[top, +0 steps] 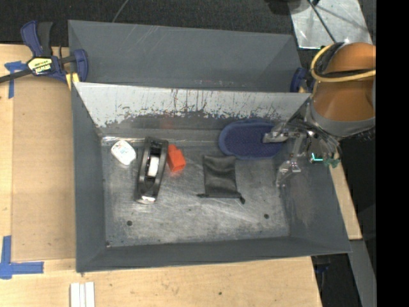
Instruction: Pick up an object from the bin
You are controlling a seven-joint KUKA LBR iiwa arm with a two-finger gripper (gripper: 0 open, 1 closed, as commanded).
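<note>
**Pick Candidate: Dark Blue Oval Item at the Back Right of the Bin**

**Gripper state.** The two-finger gripper (289, 170) hangs low at the right side of the grey metal bin (192, 104), near the right wall. Whether it is open or closed cannot be told. No object is seen lifted with it.

**Location of the object.** The nearest item is a dark blue, oval, smooth-skinned item with rounded ends (246, 139) (possibly a padded case or slipper; its kind is not certain). It lies on the bin floor against the foot of the back wall, right of centre. Its right end is just beside the gripper.

**Orientation.** The long axis runs left to right in the camera view, roughly parallel to the back wall. The item lies flat. Neither end shows a marked front.

**Handling (judgement).** The item is probably light and slightly yielding, with a curved skin that may slip under a shallow pinch. Take hold across the short axis, near the middle. The back wall crowds the far side, so clearance there is the main risk.

**Other contents.** A black, soft folded pouch (220, 176) lies near the blue item, toward the front. A small orange block (176, 159), a black-and-white tape dispenser (150, 170) and a small white rounded piece (123, 152) lie well apart, on the left.
</note>
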